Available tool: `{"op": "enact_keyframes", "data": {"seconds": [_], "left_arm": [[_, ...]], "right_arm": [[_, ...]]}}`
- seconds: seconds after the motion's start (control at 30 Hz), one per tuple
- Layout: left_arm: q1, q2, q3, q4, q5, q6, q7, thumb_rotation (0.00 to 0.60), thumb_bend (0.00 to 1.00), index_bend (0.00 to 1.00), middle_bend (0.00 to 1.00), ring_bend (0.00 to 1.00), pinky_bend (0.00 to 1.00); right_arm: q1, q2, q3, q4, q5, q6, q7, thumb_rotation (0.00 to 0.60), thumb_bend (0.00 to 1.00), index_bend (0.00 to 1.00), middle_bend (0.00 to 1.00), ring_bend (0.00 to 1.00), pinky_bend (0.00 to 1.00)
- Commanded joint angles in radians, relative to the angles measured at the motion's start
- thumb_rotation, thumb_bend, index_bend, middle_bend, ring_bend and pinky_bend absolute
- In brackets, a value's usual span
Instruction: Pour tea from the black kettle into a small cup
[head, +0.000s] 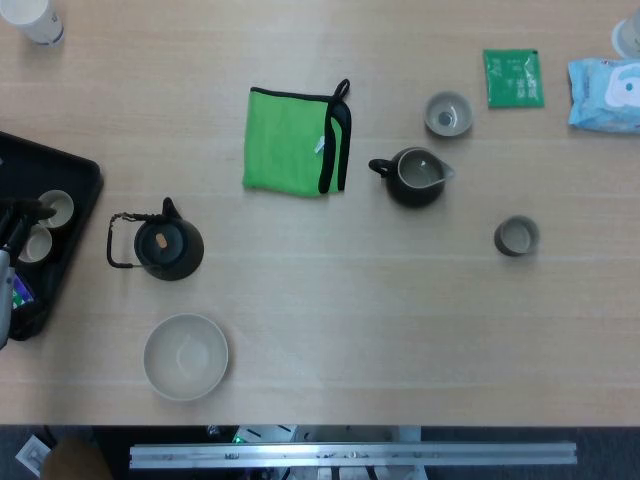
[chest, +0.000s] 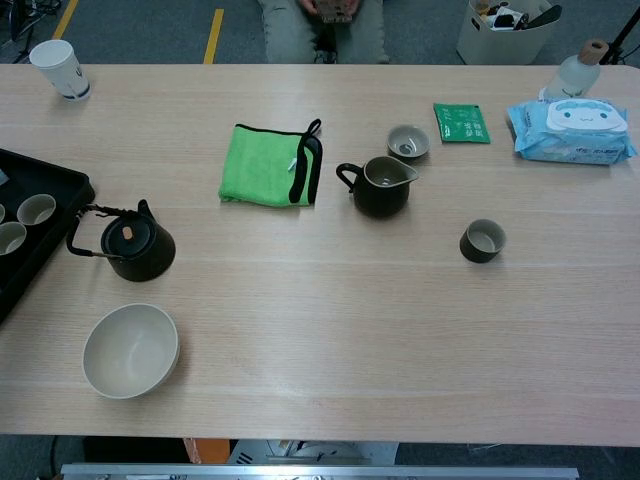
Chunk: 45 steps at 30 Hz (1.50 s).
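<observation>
The round black kettle (chest: 135, 248) with a wire bail handle stands upright on the pale wooden table (chest: 330, 330), towards its left side, lid on and handle tipped out to the left. No hand touches it. Just in front of it sits a wide cream ceramic bowl (chest: 130, 350), and to its left lies a black tray (chest: 40, 235) holding two small pale cups (chest: 36, 209).

In the head view, part of the robot's left hand (head: 12, 262) shows at the frame's left edge over the tray, close to those cups; too little of it is visible to tell whether its fingers are spread or closed, or whether it touches anything. The right hand shows in neither view.

Well to the right of the kettle, a dark open pitcher (chest: 380, 186) with a spout stands near the table's middle, a folded green cloth (chest: 268, 165) with black trim to its left. A small dark cup (chest: 483, 240) stands alone further right, and a small grey cup (chest: 407, 141) sits behind the pitcher.
</observation>
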Motion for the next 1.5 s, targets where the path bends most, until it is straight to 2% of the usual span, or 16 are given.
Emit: {"op": "enact_keyframes", "data": {"seconds": [0.03,0.57,0.97,1.13,1.27,1.5], "left_arm": [[0.001,0.001,0.001,-0.001,0.0,0.0,0.0,0.6,0.38,0.26,0.24,0.18,0.1],[-0.038,0.023,-0.001,-0.007,0.009,-0.058,-0.025,0.6,0.38,0.26,0.24,0.18,0.1],[-0.154,0.066,-0.009,-0.019,-0.018,-0.246,-0.07,0.6,0.38,0.26,0.24,0.18,0.1],[-0.205,0.049,-0.012,0.007,-0.045,-0.329,-0.056,0.6,0.33,0.25,0.24,0.18,0.1],[-0.239,0.034,-0.011,0.024,-0.07,-0.388,-0.036,0.6,0.3,0.21,0.22,0.18,0.1],[-0.282,-0.002,-0.012,0.058,-0.131,-0.462,0.02,0.6,0.29,0.04,0.12,0.09,0.08]], "right_arm": [[0.002,0.0,0.001,-0.001,-0.001,-0.001,0.0,0.6,0.09,0.37,0.38,0.28,0.37],[0.013,0.015,0.013,-0.019,-0.003,0.001,-0.016,0.6,0.09,0.37,0.38,0.28,0.37],[0.045,0.035,0.031,-0.065,-0.006,-0.024,-0.062,0.6,0.09,0.37,0.38,0.28,0.37],[0.052,0.039,0.035,-0.08,-0.003,-0.03,-0.079,0.6,0.09,0.37,0.38,0.28,0.37],[0.056,0.041,0.037,-0.089,-0.001,-0.033,-0.089,0.6,0.09,0.37,0.38,0.28,0.37],[0.057,0.041,0.037,-0.095,0.006,-0.036,-0.098,0.6,0.09,0.37,0.38,0.28,0.37]]}}
